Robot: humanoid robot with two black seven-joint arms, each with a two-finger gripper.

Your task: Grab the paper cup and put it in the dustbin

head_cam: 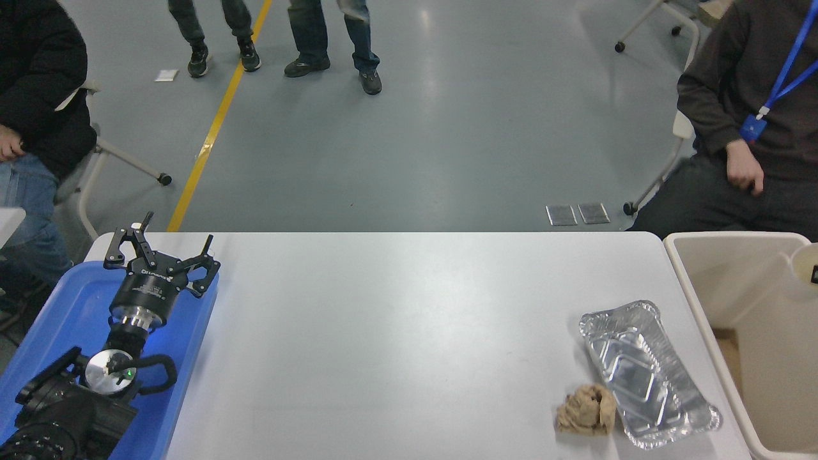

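The white paper cup point(801, 263) shows only in part at the right edge, tilted, with its cream inside and rim facing me. It hangs over the beige dustbin point(702, 305) at the table's right end. Only a dark sliver of my right gripper point(816, 275) shows, on the cup's rim, holding it. My left gripper point(167, 246) is parked open over the blue tray at the lower left.
A silver foil tray point(645, 374) and a crumpled brown paper wad point(585, 410) lie at the table's right front, next to the bin. A blue plastic tray point(57, 313) sits at the left. A seated person point(741, 166) is behind the bin, and another sits at the far left.
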